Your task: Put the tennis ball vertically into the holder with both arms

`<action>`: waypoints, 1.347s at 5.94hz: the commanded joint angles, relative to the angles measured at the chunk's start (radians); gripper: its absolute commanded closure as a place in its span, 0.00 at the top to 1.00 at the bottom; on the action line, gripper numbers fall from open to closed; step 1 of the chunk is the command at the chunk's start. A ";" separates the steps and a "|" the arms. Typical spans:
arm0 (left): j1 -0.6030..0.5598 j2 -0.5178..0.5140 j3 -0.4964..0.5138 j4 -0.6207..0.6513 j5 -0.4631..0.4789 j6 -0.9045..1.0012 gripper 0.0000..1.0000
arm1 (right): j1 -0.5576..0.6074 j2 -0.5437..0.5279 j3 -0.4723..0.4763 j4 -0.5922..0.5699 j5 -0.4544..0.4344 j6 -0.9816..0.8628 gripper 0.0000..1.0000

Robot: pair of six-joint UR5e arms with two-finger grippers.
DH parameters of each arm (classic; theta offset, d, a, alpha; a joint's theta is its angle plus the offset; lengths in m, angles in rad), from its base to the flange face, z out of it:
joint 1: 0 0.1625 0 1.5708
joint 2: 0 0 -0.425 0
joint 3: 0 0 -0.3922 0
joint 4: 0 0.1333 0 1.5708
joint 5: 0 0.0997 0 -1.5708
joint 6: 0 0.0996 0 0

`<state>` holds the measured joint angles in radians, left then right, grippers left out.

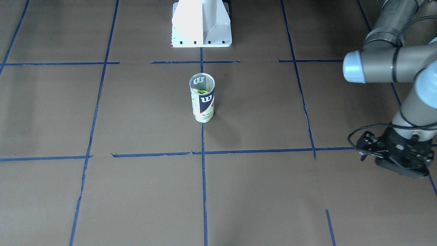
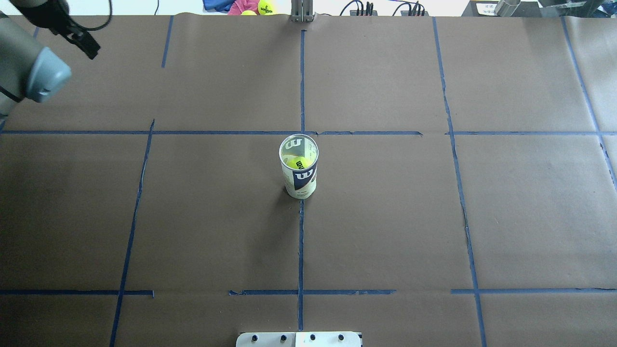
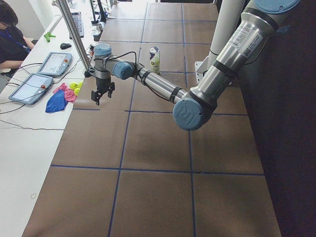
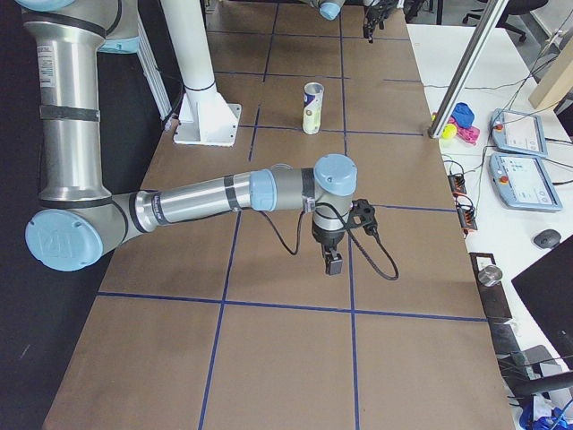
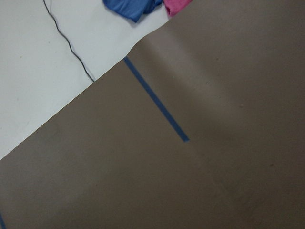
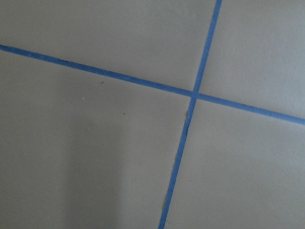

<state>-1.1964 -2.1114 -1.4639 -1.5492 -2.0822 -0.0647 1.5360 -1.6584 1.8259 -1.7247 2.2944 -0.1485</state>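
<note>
Open tabletop (image 2: 434, 217) surrounds the upright holder (image 2: 299, 168) on every side. White pedestal (image 2: 299, 340) at near edge; left end effector (image 2: 89, 47) far left, right end effector (image 4: 332, 262) well off right.

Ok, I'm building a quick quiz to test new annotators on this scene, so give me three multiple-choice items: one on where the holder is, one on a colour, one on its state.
1. Where does the holder stand?
A. in a far corner
B. on the centre tape line, in the middle
C. on a shelf

2. What colour is the ball inside it?
A. orange
B. white
C. yellow-green

3. How is the holder?
A. upright, top open
B. lying on its side
C. capped

Answers:
1 B: the overhead view shows its base on the centre line.
2 C: the ball shows through the open top.
3 A: its open rim faces up in the overhead and front-facing views.
</note>
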 commanded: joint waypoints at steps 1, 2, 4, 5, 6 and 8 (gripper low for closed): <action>-0.165 0.164 0.000 0.035 -0.197 0.008 1.00 | 0.001 -0.015 -0.031 0.002 0.003 0.015 1.00; -0.220 0.221 0.000 0.040 -0.197 0.008 1.00 | 0.001 -0.015 -0.042 0.002 0.007 0.015 1.00; -0.258 0.353 -0.001 0.029 -0.202 0.008 1.00 | 0.001 -0.015 -0.037 0.002 0.008 0.006 1.00; -0.288 0.400 -0.003 0.026 -0.213 0.009 1.00 | 0.000 -0.015 -0.037 0.004 0.005 0.003 1.00; -0.339 0.412 -0.004 0.032 -0.311 0.009 1.00 | 0.001 -0.015 -0.037 0.002 0.008 0.007 1.00; -0.365 0.515 -0.157 0.034 -0.312 0.040 1.00 | 0.001 -0.015 -0.037 0.035 -0.001 0.003 1.00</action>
<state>-1.5511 -1.6477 -1.5423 -1.5156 -2.3899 -0.0446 1.5369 -1.6723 1.7900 -1.7112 2.2980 -0.1434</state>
